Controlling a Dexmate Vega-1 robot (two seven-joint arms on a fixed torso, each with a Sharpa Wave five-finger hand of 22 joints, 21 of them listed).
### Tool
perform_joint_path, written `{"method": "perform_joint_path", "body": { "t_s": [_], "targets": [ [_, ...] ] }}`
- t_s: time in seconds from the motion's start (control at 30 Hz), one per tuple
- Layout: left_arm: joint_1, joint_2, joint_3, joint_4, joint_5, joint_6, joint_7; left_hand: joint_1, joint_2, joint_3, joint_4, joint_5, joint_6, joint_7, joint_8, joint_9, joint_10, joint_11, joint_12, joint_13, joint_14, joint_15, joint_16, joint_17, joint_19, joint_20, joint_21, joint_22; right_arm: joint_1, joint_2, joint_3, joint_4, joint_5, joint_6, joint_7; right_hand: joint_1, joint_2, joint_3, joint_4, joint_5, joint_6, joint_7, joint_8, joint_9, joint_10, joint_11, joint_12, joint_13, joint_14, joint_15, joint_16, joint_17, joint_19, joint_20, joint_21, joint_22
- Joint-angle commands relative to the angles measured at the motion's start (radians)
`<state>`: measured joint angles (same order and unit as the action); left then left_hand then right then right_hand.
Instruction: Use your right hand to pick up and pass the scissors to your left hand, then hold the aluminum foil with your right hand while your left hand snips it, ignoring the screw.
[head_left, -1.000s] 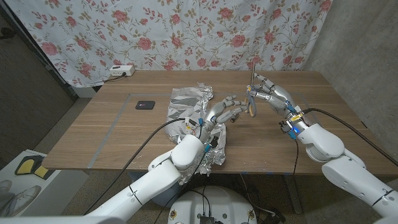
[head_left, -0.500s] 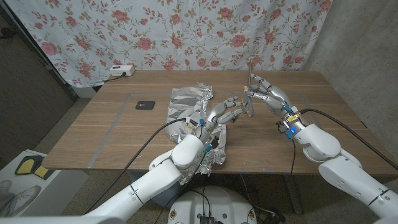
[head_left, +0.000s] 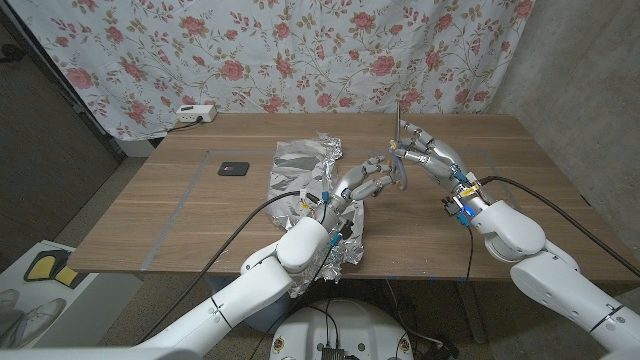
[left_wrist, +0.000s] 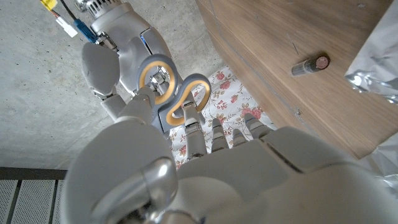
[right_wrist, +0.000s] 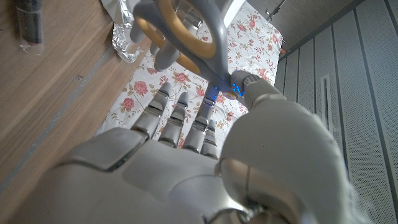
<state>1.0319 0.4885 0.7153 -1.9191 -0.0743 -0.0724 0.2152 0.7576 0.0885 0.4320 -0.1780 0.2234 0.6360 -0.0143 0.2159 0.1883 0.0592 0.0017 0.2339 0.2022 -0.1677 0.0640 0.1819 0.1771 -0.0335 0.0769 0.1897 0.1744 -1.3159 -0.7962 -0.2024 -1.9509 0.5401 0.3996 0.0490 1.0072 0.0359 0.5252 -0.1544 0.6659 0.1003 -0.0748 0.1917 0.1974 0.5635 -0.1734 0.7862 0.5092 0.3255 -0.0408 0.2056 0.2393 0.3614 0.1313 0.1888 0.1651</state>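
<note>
**Grey-and-yellow scissors mid-air between both hands**

Grey scissors (head_left: 402, 160) with yellow-lined loops sit up off the table, blades pointing up toward the curtain (head_left: 300, 50), handles down. Your right hand (head_left: 432, 156) pinches them near the pivot; the right wrist view shows the loops just past its fingertips. Your left hand (head_left: 362, 181) is at the handles, fingers part spread; in the left wrist view one fingertip (left_wrist: 144, 102) touches a loop (left_wrist: 155, 78), but you can't tell if it's gripping.

Crumpled aluminum foil (head_left: 305, 170) lies on the wooden table (head_left: 180, 210) under and behind your left arm, running toward the near edge. A small dark cylinder (left_wrist: 310, 65) lies on the wood just beside the foil's edge. A black flat object (head_left: 234, 168) sits left of the foil, and a white power strip (head_left: 195, 114) at the far left edge.
</note>
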Motion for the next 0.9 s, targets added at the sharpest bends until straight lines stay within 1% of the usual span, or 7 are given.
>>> {"method": "perform_joint_path", "body": {
  "t_s": [0.03,0.1,0.17,0.33,0.53,0.57,0.9],
  "targets": [
    [0.000,-0.013,0.007,0.020,-0.005,-0.016,0.000,0.045,0.021,0.028,-0.004,0.022,0.026,0.003,0.005,0.006,0.011,-0.005,0.010,0.004,0.004,0.000,0.007,0.000,0.014,0.009,0.011,0.002,0.007,-0.002,-0.010,-0.006,0.010,-0.001,0.010,0.006,0.015,-0.006,-0.001,0.006,0.008,0.002,0.002,0.003,0.009,-0.006,0.049,0.028,0.013,-0.165,0.008,0.005,0.011,0.024,0.007,0.003],
    [0.000,-0.016,0.008,0.023,-0.001,-0.018,0.004,0.060,0.027,0.036,-0.006,0.027,0.037,0.001,0.008,0.006,0.016,-0.007,0.011,0.004,0.009,-0.002,0.008,0.000,0.017,0.010,0.011,0.002,0.007,-0.002,-0.010,-0.007,0.010,-0.002,0.008,0.006,0.014,-0.006,-0.001,0.007,0.007,0.000,0.002,0.003,0.009,-0.011,0.049,0.028,0.012,-0.165,0.007,0.005,0.011,0.024,0.006,0.003],
    [0.002,-0.019,0.009,0.027,0.003,-0.020,0.010,0.070,0.028,0.041,-0.007,0.030,0.045,0.002,0.010,0.006,0.021,-0.013,0.013,0.004,0.015,-0.006,0.009,-0.001,0.022,0.008,0.012,0.002,0.005,0.000,-0.010,-0.007,0.009,0.000,0.005,0.005,0.013,-0.007,-0.001,0.007,0.008,0.000,0.002,0.003,0.010,-0.008,0.050,0.028,0.010,-0.164,0.006,0.005,0.009,0.025,0.005,0.003],
    [0.004,-0.026,0.012,0.030,0.019,-0.024,0.026,0.081,0.026,0.044,-0.007,0.032,0.054,0.002,0.011,0.007,0.030,-0.015,0.016,0.004,0.024,-0.007,0.011,-0.001,0.032,0.008,0.015,0.002,0.005,0.008,-0.015,-0.005,0.008,0.004,-0.001,0.005,0.013,-0.007,0.000,0.008,0.008,-0.001,0.002,0.003,0.008,-0.009,0.051,0.029,0.007,-0.163,0.004,0.005,0.008,0.021,0.004,0.003],
    [0.001,-0.033,0.018,0.038,0.026,-0.031,0.026,0.083,0.019,0.041,-0.005,0.032,0.057,0.003,0.009,0.006,0.035,-0.016,0.017,0.004,0.030,-0.010,0.012,-0.001,0.037,0.004,0.015,0.001,0.010,0.010,-0.028,-0.001,0.007,0.001,0.005,0.004,0.013,-0.007,0.000,0.009,0.009,-0.001,0.002,0.003,0.013,-0.008,0.054,0.026,0.005,-0.162,0.003,0.006,0.006,0.020,0.002,0.003],
    [0.001,-0.034,0.018,0.039,0.026,-0.031,0.027,0.083,0.018,0.041,-0.004,0.032,0.057,0.003,0.009,0.006,0.034,-0.017,0.016,0.004,0.030,-0.011,0.012,-0.001,0.037,0.004,0.015,0.001,0.012,0.009,-0.031,0.001,0.007,0.003,0.010,0.002,0.012,-0.007,0.001,0.010,0.009,0.000,0.002,0.003,0.011,-0.014,0.053,0.027,0.005,-0.160,0.003,0.006,0.006,0.019,0.002,0.003],
    [0.001,-0.041,0.021,0.043,0.034,-0.033,0.031,0.077,0.003,0.031,0.002,0.028,0.051,-0.001,0.002,0.006,0.033,-0.015,0.014,0.004,0.031,-0.009,0.009,-0.001,0.037,0.004,0.013,0.001,0.014,0.014,-0.044,-0.002,0.006,0.002,0.004,-0.001,0.012,-0.008,0.002,0.011,0.010,-0.001,0.003,0.003,0.007,-0.011,0.054,0.026,0.004,-0.163,0.003,0.007,0.001,0.018,-0.001,0.004]
  ]
}}
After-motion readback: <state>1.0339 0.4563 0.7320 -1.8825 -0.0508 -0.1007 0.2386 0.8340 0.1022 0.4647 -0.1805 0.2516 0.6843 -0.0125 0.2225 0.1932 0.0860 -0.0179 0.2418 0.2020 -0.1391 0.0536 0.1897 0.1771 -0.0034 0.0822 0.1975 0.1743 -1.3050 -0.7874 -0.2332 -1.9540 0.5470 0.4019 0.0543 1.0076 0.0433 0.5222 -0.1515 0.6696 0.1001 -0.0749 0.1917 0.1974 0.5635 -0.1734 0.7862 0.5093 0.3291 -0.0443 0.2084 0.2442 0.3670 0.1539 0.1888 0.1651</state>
